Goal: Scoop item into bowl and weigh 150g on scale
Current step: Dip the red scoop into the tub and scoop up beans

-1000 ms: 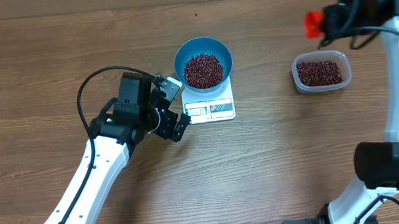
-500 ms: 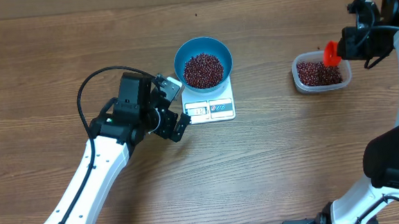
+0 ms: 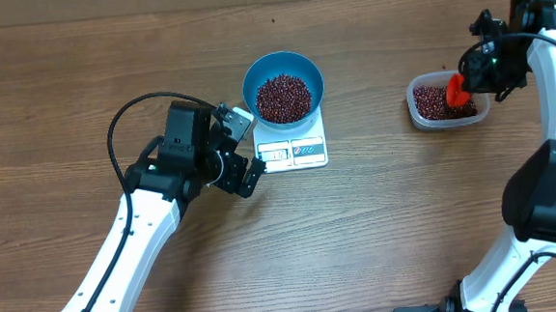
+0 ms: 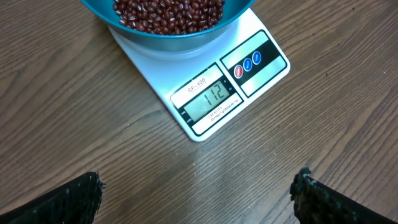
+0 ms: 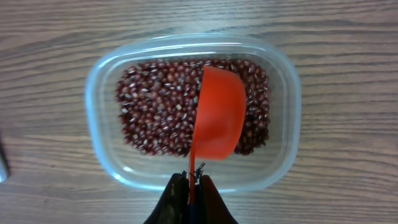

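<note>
The left arm comes up from the near-left corner of the table [image 3: 62, 101] and slants up to the right, a black cable looping over its wrist. Its left gripper [image 3: 248, 148] points at the scale [image 3: 308, 150], just short of the scale's left edge, with the jaws spread as wide as they go and nothing between them. In the left wrist view the two dark fingertips [image 4: 74, 199] sit far apart at the bottom corners, above bare wood.

The white scale lies mid-table and its display [image 4: 208, 99] reads 112. The blue bowl [image 3: 250, 80] stands on the scale's far half, holding a heap of beans [image 3: 283, 97].

At the right, the clear tub [image 5: 99, 93] holds more beans. The right arm rises along the table's right edge and bends left at the top. The right gripper [image 5: 190, 183] is pinched tight on the thin handle of a red scoop [image 5: 219, 115]. The scoop's cup sits over the tub's beans, towards the tub's right half. Whether it touches them I cannot tell.
</note>
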{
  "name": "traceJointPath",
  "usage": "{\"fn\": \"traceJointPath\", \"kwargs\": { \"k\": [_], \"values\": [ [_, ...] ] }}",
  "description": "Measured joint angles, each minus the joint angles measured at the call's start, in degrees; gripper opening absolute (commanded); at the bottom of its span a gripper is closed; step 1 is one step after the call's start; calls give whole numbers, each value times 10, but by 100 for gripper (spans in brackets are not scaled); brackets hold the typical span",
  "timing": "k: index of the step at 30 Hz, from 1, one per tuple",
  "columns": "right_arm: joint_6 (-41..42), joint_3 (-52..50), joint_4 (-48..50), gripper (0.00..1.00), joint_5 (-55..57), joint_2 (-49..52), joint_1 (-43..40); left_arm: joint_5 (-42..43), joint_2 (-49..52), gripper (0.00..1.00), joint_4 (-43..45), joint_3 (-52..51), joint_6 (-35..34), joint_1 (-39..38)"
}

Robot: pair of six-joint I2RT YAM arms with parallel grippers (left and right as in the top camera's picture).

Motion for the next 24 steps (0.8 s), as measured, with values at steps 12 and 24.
{"fn": "traceJointPath", "kwargs": {
  "k": [12, 24],
  "values": [
    [-4, 0, 36, 4, 14, 30, 0, 0, 0, 99, 0, 0, 0, 0],
    [-37, 0, 14, 4, -54, 47, 0, 0, 0, 100, 0, 0, 0, 0]
  ]
}}
